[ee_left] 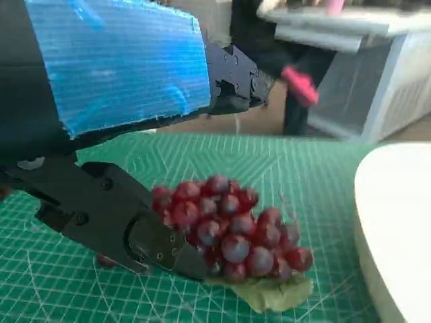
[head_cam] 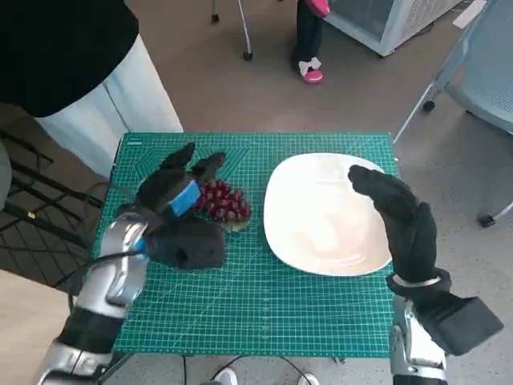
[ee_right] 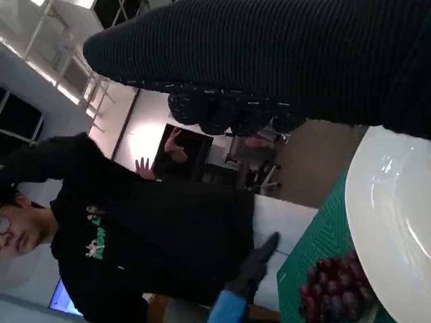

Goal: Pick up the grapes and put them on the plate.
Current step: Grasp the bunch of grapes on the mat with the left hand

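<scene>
Head view shows the grapes (head_cam: 224,202) lying on the green mat (head_cam: 240,305) on the bench, just left of the white plate (head_cam: 321,233), with the left hand (head_cam: 178,192) over them and the right hand (head_cam: 397,212) above the plate's right side, holding nothing, its fingers together and slightly curled. Left wrist view shows the left hand's fingers (ee_left: 135,229) apart around the grapes, one touching the bunch, which sits on a leaf (ee_left: 269,293). Right wrist view shows a person (ee_right: 135,235) in a black top behind the bench.

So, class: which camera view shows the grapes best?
The left wrist view: the grapes are large near its middle, each berry distinct. The head view shows them small, beside the left hand. The right wrist view catches them at its edge.
</scene>
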Controlling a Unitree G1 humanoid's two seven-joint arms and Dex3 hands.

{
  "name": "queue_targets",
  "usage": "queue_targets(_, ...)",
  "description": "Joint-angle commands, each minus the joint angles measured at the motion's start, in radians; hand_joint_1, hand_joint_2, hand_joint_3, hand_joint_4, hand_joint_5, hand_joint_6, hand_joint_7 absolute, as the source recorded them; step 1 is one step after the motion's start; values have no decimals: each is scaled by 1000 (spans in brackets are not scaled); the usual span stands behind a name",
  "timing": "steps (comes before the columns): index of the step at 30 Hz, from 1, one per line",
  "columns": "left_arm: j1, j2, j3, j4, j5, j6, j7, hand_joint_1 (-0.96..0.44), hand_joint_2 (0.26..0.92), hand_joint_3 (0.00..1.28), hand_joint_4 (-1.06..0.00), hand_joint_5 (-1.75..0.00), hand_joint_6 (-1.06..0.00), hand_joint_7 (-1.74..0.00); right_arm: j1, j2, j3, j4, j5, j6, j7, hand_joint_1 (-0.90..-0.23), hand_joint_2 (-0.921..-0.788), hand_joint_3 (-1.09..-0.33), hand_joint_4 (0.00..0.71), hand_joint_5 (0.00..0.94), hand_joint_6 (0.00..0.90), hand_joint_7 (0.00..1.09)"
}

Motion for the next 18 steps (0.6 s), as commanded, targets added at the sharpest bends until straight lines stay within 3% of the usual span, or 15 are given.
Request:
queue_targets(1, -78, -14, -54, 88, 11, 32, -16, -223, 716, 4, -24, 0, -225, 0, 10, -2, -8, 19, 10, -1, 10, -620, -921, -876, 401, 0, 108, 292)
queue_targets(18, -215, -58, -167, 386, -6, 22, 55, -224, 723, 3, -15, 0, -209, 0, 20, -5, -20, 20, -4, -18, -1, -622, -921, -875, 404, 2, 96, 320)
